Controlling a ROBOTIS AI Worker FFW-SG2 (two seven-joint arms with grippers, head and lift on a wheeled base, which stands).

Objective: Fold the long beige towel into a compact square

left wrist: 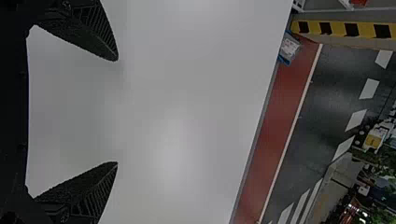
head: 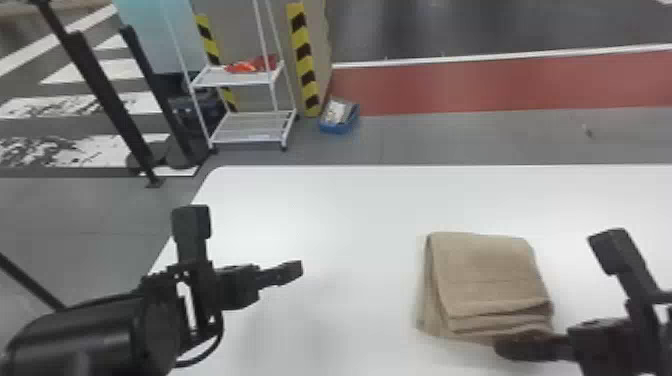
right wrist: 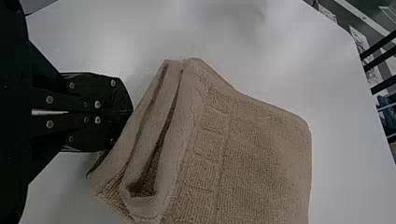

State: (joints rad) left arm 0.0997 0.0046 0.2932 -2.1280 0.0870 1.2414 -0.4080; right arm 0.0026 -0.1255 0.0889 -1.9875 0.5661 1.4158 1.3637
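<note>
The beige towel [head: 487, 275] lies folded into a layered, roughly square stack on the white table, right of centre in the head view. At its near right corner sits my right gripper [head: 507, 346]. In the right wrist view, the right gripper [right wrist: 130, 111] is shut, its tips against the folded edges of the towel [right wrist: 252, 154]; no fabric is visible between them. Well to the left of the towel, my left gripper [head: 294, 271] is over the table. In the left wrist view, the left gripper [left wrist: 117, 112] stands wide open with nothing between its fingers.
The white table [head: 340, 215] has its far edge beyond the towel and its left edge beside my left arm. On the floor behind stand a white shelf cart [head: 240, 77] and a blue bin [head: 340, 117].
</note>
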